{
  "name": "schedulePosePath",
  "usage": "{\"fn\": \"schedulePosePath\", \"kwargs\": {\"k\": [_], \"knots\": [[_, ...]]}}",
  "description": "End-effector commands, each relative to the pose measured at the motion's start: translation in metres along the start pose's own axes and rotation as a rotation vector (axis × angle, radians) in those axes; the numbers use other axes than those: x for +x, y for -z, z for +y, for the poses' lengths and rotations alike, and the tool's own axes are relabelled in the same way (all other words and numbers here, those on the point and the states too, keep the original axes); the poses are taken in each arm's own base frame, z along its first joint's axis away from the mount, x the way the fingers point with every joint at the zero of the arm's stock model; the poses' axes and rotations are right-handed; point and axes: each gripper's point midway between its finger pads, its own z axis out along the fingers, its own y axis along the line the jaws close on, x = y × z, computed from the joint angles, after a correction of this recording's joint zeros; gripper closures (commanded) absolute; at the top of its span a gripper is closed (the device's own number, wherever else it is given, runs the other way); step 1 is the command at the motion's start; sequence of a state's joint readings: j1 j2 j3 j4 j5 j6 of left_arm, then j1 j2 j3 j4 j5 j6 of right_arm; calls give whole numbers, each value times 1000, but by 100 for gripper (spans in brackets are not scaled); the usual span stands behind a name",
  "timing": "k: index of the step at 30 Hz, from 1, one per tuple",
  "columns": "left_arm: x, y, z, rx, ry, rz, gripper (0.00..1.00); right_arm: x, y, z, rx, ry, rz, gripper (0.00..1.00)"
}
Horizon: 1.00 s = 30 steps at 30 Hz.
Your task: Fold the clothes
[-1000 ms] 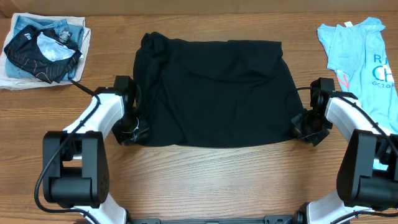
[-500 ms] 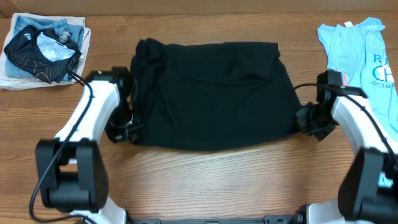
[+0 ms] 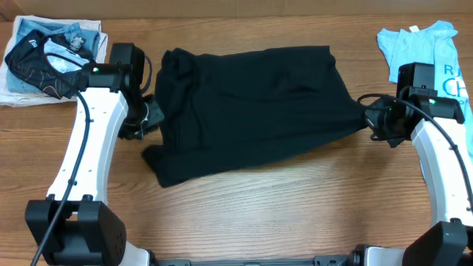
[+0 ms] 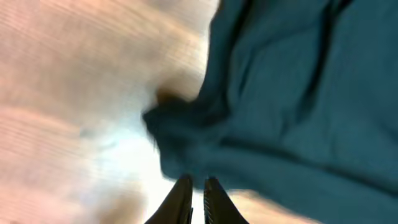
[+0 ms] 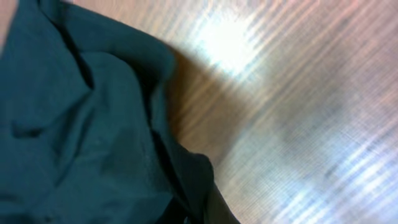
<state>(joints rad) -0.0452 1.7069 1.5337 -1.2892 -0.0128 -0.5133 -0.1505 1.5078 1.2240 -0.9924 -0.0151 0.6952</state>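
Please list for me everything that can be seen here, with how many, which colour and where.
black T-shirt: one, black, table middle, rumpled.
printed T-shirt: one, light blue, far right.
small garment: one, black with orange lines, far left.
pale cloths: count unclear, whitish and blue, under that garment.
table: one, brown wood.
left gripper: one, dark, fingers nearly together at the black T-shirt's left edge.
right gripper: one, black, shut on its right edge.
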Motion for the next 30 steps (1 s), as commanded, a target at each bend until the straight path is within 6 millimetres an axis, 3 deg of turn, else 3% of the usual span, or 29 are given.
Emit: {"fn": "schedulePosePath", "kwargs": {"k": [1, 5, 11, 13, 14, 15, 16, 17, 19, 22, 30], "knots": [[-21, -19, -10, 0, -21, -26, 89, -17, -1, 13, -36, -19, -55, 96], [-20, -47, -23, 32, -47, 45, 89, -28, -7, 23, -70, -17, -90, 96], [1, -44, -23, 47, -68, 134, 85, -32, -7, 24, -73, -17, -107, 96], [5, -42, -17, 16, -69, 146, 65, -31, -7, 24, -71, -17, -105, 96], [8, -42, -15, 10, -69, 156, 42, -31, -7, 24, -71, -17, -103, 96], [11, -43, -13, 1, -68, 174, 30, -31, -7, 24, -71, -17, -103, 96], [15, -44, -12, -4, -68, 191, 19, -31, -7, 24, -70, -17, -102, 96], [21, -45, -10, -10, -66, 213, 15, -30, -7, 23, -68, -17, -100, 96], [44, -52, -4, -25, -73, 305, 16, -28, -7, 21, -59, -17, -91, 96], [63, -62, 2, -58, -83, 361, 16, -26, -8, 19, -52, -17, -83, 96], [89, -100, 9, -56, -65, 403, 17, -25, -8, 18, -47, -18, -78, 96]]}}
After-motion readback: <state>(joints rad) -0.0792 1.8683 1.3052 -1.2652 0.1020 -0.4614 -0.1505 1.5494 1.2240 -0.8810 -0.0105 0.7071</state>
